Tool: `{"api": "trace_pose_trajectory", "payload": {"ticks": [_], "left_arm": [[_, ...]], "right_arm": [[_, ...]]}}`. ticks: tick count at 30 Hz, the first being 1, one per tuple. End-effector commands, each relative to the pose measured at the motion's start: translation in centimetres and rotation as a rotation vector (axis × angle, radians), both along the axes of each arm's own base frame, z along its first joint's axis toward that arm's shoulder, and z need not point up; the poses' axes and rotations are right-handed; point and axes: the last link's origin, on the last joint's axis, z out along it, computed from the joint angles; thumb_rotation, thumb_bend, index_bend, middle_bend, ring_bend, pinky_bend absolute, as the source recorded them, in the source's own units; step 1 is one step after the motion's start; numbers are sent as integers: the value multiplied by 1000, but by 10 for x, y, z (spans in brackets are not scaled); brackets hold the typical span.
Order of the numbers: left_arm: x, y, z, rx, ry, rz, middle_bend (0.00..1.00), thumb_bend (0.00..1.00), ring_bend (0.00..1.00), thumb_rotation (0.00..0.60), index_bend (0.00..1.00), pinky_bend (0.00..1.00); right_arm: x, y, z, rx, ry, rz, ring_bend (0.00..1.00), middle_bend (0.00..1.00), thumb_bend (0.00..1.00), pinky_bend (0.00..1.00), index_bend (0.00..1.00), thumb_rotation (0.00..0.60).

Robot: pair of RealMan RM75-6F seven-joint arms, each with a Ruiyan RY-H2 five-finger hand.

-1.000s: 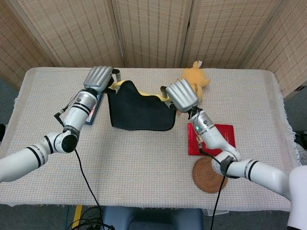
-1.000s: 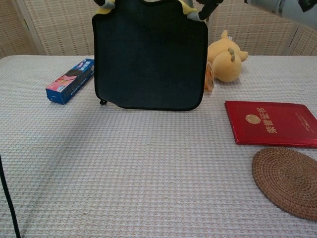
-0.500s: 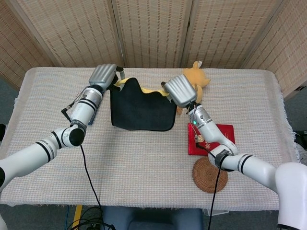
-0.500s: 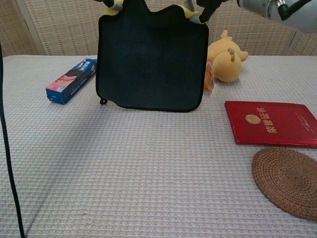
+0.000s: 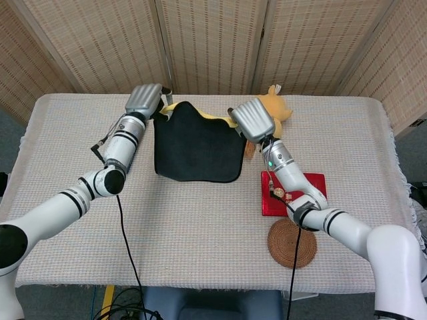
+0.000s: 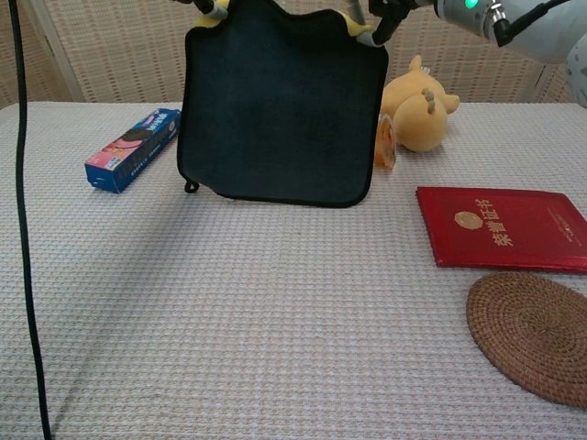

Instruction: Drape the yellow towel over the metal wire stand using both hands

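Both hands are up at the back of the counter, which wears a pale, nubbly woven cloth. The left hand grips one top corner of the yellow towel with its dark face turned our way, and the right hand grips the other top corner. The towel hangs as a flat, rounded-cornered sheet, top edge running side to side and dipping a little between the grips, lower hem just above the counter. A small dark hanging loop of the towel peeks out under the left corner. Behind sits a plush yellow toy; to the left, a blue cardboard biscuit box; to the right, a glossy red booklet and a round woven rattan coaster.
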Motion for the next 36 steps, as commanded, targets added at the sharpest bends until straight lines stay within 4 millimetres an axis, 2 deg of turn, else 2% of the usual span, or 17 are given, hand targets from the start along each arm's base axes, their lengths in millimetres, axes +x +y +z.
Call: {"api": "trace_pose_trajectory", "payload": {"ticks": [1, 3, 5, 8, 11, 14, 18, 21, 24, 27, 31, 36], "left_arm": [[-2, 3, -6, -8, 18, 16, 989, 464, 845, 600, 475, 995], [-4, 5, -8, -4, 26, 24, 971, 402, 836, 600, 318, 994], [-5, 6, -10, 0, 33, 29, 959, 340, 829, 600, 247, 994], [-9, 6, -11, 12, 45, 32, 925, 288, 810, 600, 165, 994], [-12, 6, -12, 16, 48, 36, 854, 242, 759, 600, 68, 986], [-16, 5, -9, 24, 29, 40, 686, 213, 626, 600, 5, 930], [-28, -2, -4, 35, -6, 45, 480, 212, 463, 600, 1, 731], [-41, -10, -1, 27, 9, 43, 461, 211, 433, 600, 26, 663], [-56, -20, 3, 43, 15, 40, 459, 211, 428, 600, 76, 623], [-75, -33, 5, 48, 40, 42, 459, 211, 428, 600, 90, 614], [-98, -56, 13, 74, 78, 22, 459, 211, 428, 600, 91, 607], [-129, -100, 21, 78, 41, 20, 459, 211, 428, 600, 102, 552]], "right_arm": [[2, -3, -5, 4, 7, -13, 1000, 991, 519, 1000, 533, 600], [3, -4, -8, 4, 17, -26, 1000, 985, 470, 1000, 360, 600], [3, -5, -9, 7, 19, -36, 1000, 980, 395, 1000, 204, 600], [5, -3, -10, 8, 14, -40, 1000, 978, 330, 1000, 96, 600], [6, -2, -10, 3, 11, -37, 1000, 978, 319, 1000, 38, 600], [6, 1, -7, -4, 9, -32, 1000, 978, 316, 1000, 21, 600], [-1, 10, -1, 14, -17, -38, 973, 941, 315, 1000, 21, 600], [-10, 20, 3, 39, -18, -56, 921, 906, 315, 999, 21, 600], [-19, 31, 10, 52, -7, -63, 843, 854, 315, 957, 21, 600], [-28, 47, 20, 87, -13, -77, 757, 763, 319, 856, 35, 600], [-43, 74, 38, 127, -23, -86, 582, 617, 341, 662, 106, 600], [-73, 111, 68, 137, -46, -108, 468, 501, 341, 562, 152, 600]]}}
